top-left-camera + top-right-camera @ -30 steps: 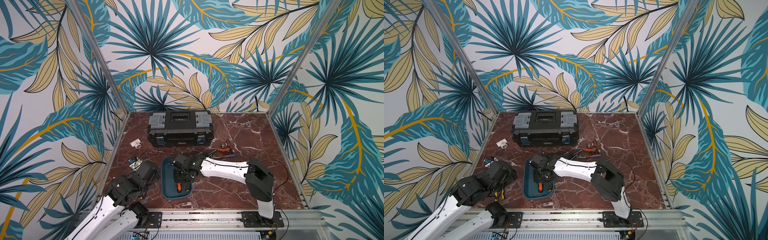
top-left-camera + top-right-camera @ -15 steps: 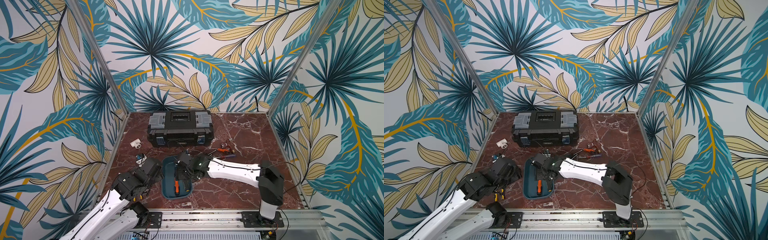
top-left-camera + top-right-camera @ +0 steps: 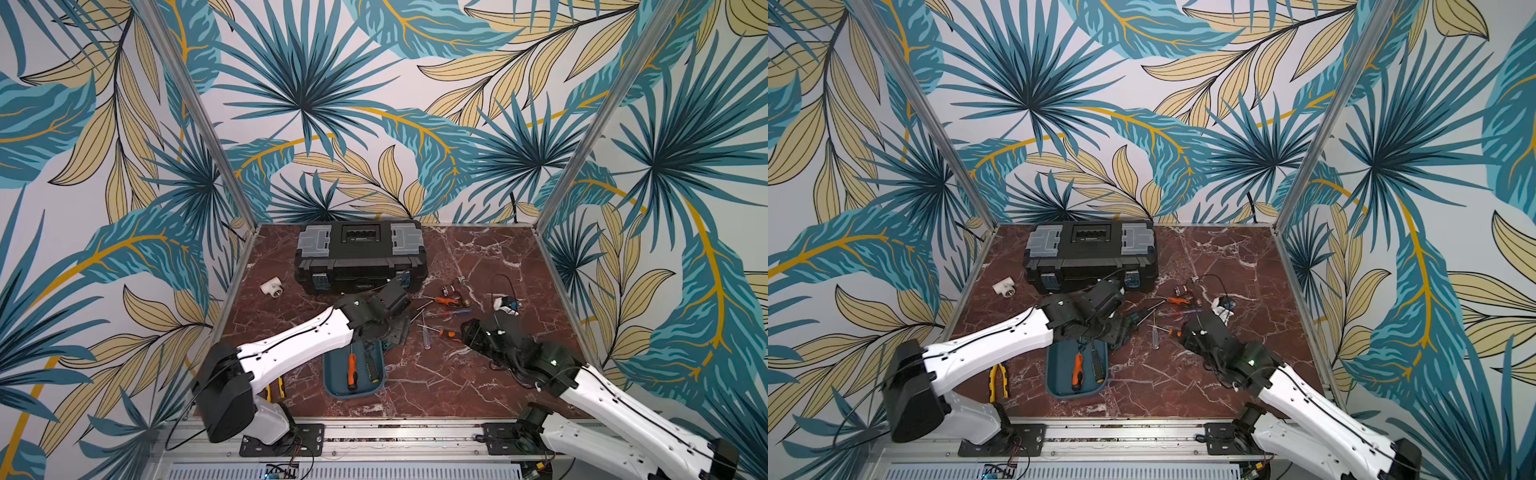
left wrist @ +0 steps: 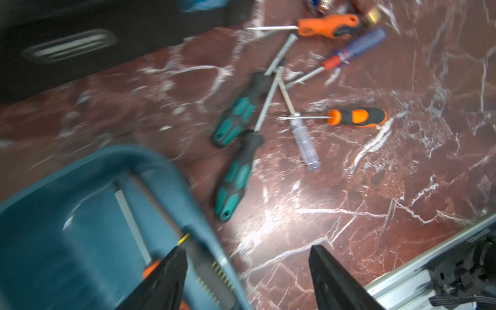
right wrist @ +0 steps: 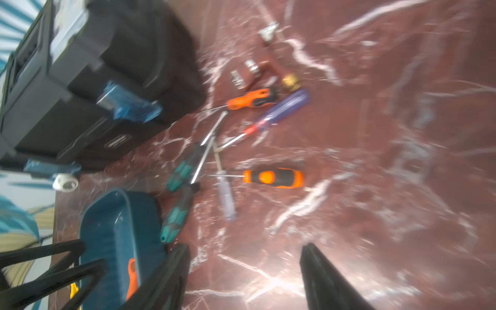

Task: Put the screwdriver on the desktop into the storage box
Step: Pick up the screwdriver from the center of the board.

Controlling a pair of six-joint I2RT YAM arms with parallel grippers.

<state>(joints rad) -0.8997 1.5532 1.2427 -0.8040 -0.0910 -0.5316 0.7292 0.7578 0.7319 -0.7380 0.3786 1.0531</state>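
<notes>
Although only partly done, counts two screwdrivers (image 3: 352, 370) lying inside the storage box (image 3: 335, 380) and six screwdrivers (image 4: 357, 117) left on the surface (image 3: 457, 386) just to the right of it, with left fingers (image 4: 166, 279) and right fingers (image 5: 169, 279) spread, empty.

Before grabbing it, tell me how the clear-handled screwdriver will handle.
Likely stiff and light: the clear-handled screwdriver is slim. Its smooth round handle may roll. The stubby orange screwdriver lies across it, so lifting may nudge that.

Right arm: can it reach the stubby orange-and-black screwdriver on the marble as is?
Probably yes. The right gripper is open and empty, the stubby orange-and-black screwdriver lies just ahead on bare red-brown marble desktop, nothing between.
</notes>
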